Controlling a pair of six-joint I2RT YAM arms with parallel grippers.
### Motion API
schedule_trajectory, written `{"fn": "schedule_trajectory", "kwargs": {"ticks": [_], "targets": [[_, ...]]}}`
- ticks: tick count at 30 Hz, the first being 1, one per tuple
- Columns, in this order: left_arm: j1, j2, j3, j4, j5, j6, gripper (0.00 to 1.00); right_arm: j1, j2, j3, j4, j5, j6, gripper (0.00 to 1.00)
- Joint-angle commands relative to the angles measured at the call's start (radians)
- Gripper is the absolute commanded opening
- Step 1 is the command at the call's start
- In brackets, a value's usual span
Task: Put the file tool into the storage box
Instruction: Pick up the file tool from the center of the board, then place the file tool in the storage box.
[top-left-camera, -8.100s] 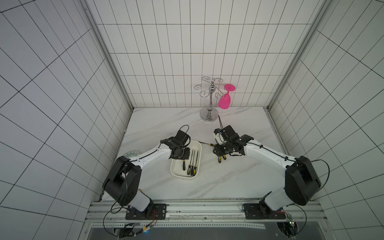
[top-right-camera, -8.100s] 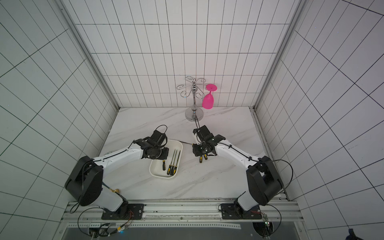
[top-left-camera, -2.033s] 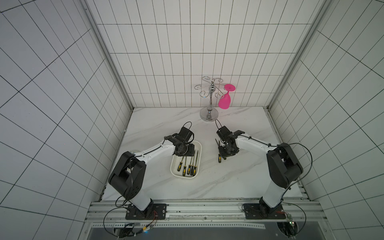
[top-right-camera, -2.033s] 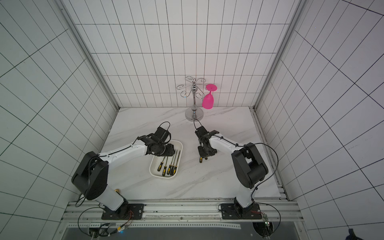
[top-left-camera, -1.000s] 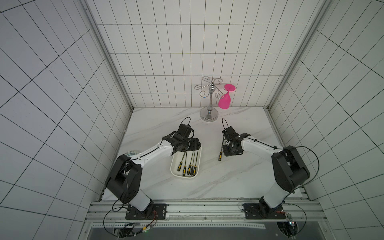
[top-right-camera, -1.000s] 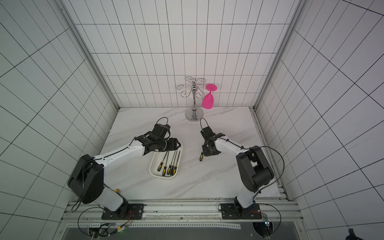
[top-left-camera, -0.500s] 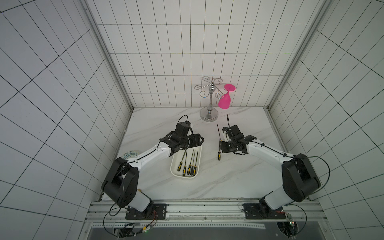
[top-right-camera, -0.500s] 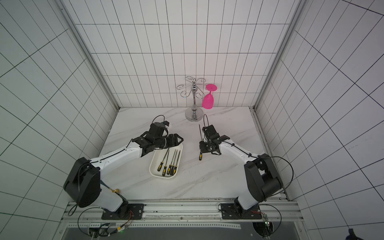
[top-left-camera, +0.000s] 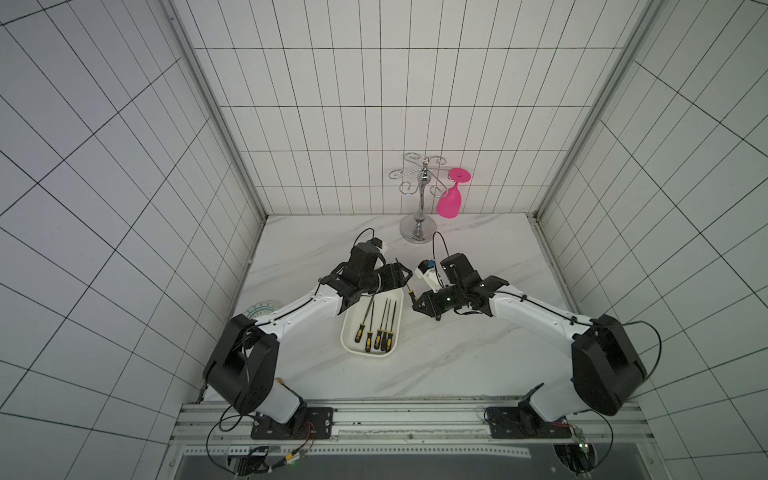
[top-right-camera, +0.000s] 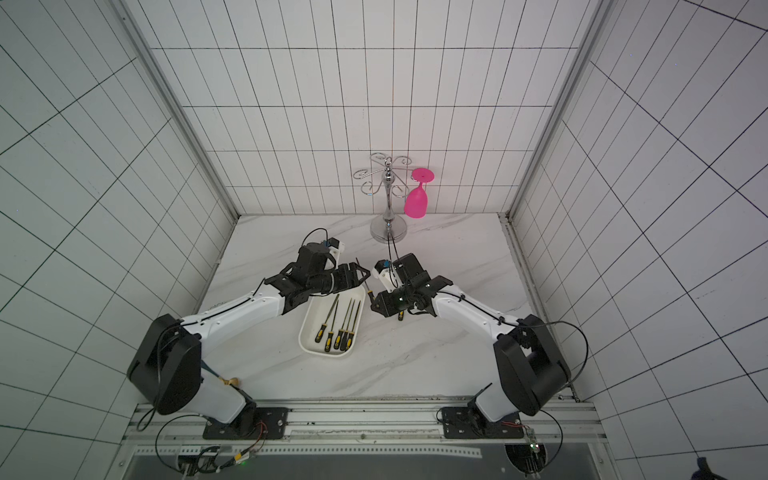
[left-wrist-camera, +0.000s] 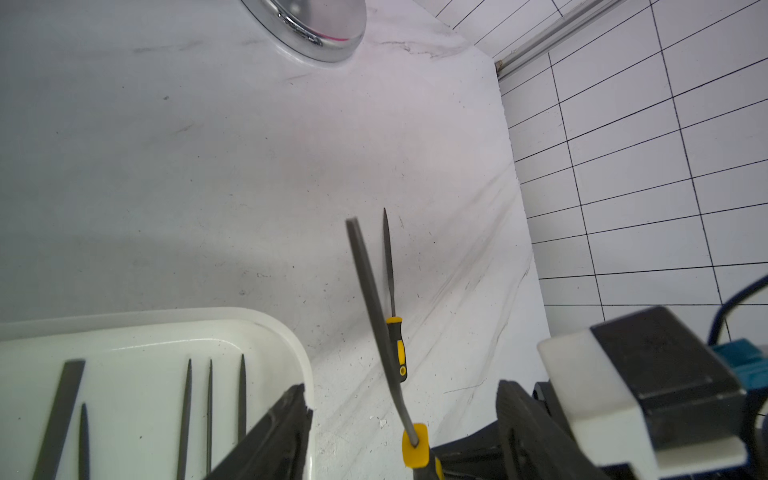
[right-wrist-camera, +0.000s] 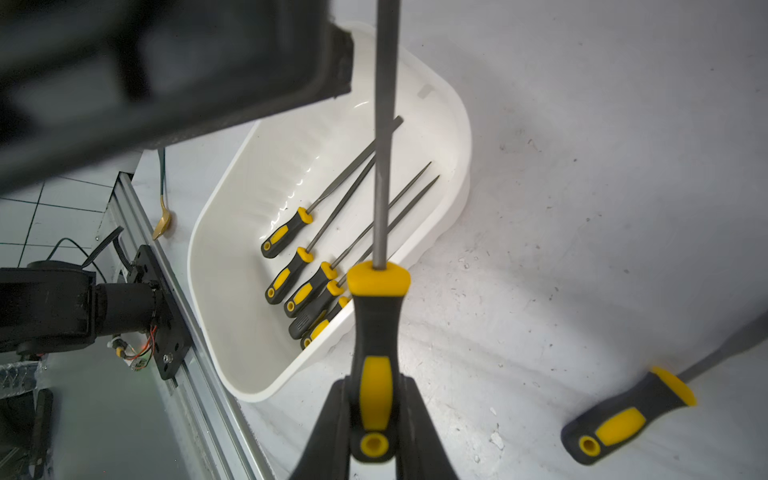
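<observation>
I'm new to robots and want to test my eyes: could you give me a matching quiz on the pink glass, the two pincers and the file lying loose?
1 pink glass
2 left pincer
3 right pincer
4 loose file

a open
b lying on the table
c hanging from the rack
d shut on the held file

Pairs: 1-c, 2-a, 3-d, 4-b

Left gripper (top-left-camera: 400, 276) agape — right gripper (right-wrist-camera: 374, 432) clamped

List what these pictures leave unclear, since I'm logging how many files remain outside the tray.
- Loose black-and-yellow file on marble: blade cut off by right wrist picture edge.
- White plastic tray: file handles cut off by left wrist picture edge.
- Top views: held file too small.
</observation>
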Motion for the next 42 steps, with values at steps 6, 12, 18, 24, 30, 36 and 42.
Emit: {"fn": "schedule_trajectory", "kwargs": {"ticks": [6,12,18,24,30,36,42], "targets": [[0.004,0.043,-0.002,0.079,0.031,-0.027,0.59,0.027,-0.032,0.062,-0.038,-0.029,-0.055,0.0],[0.004,0.067,-0.007,0.121,0.044,-0.05,0.0,0.029,-0.048,0.057,-0.041,-0.011,-0.05,0.0],[0.004,0.056,-0.009,0.117,0.052,-0.055,0.0,0.029,-0.064,0.053,-0.046,-0.003,-0.041,0.17],[0.004,-0.029,0.001,-0.052,0.017,0.075,0.0,0.026,-0.073,0.048,-0.027,0.084,-0.028,0.48],[0.003,-0.149,-0.051,-0.316,-0.145,0.26,0.0,0.022,-0.047,0.051,-0.023,0.13,-0.028,0.47],[-0.005,-0.147,-0.137,-0.352,-0.225,0.305,0.0,0.013,-0.033,0.048,-0.019,0.153,-0.027,0.47],[-0.04,0.028,-0.06,-0.389,-0.267,0.301,0.0,0.009,-0.017,0.049,-0.025,0.159,-0.012,0.47]]}}
